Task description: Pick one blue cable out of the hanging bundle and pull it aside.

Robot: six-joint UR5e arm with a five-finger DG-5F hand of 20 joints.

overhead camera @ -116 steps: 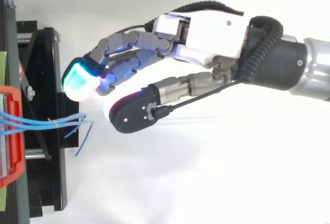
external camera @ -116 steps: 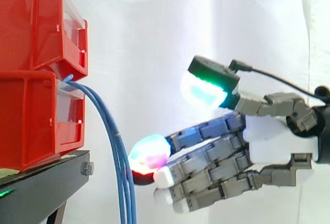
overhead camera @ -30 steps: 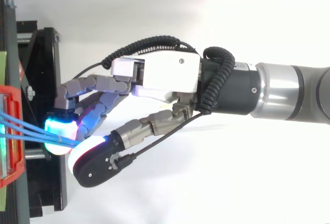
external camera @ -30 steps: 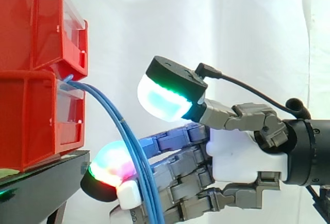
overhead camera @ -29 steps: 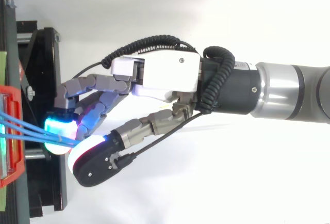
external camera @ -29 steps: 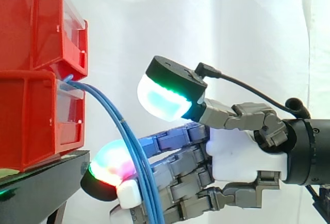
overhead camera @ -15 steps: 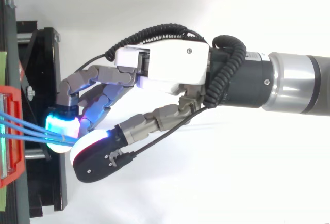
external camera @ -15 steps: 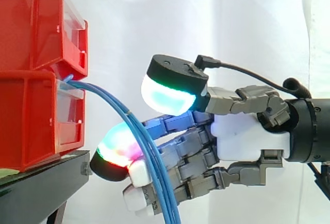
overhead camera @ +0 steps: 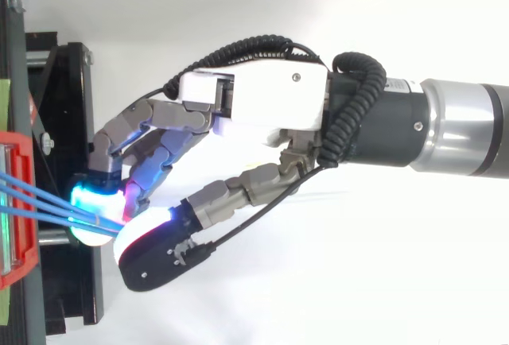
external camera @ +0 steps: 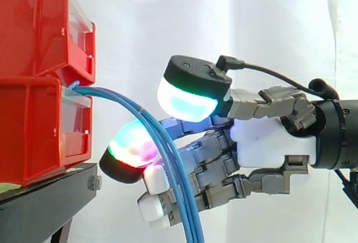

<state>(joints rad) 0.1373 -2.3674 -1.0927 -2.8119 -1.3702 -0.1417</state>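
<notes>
Blue cables (external camera: 170, 162) leave the front lip of the lower of two stacked red bins (external camera: 31, 131), which sit at the edge of the black stand (external camera: 45, 201). We see them arc outward and down, away from that edge. They cross the hand (external camera: 271, 142) in the gap between its thumb and its bent fingers (external camera: 215, 156) — over the uppermost finger, just behind its glowing pad, then down across the front of the others. From above we count three strands, all running together into that gap. The fingers are behind the cables; the thumb's pad sits just above them — we cannot tell whether it touches. A white curtain (external camera: 168, 24) hangs behind.
</notes>
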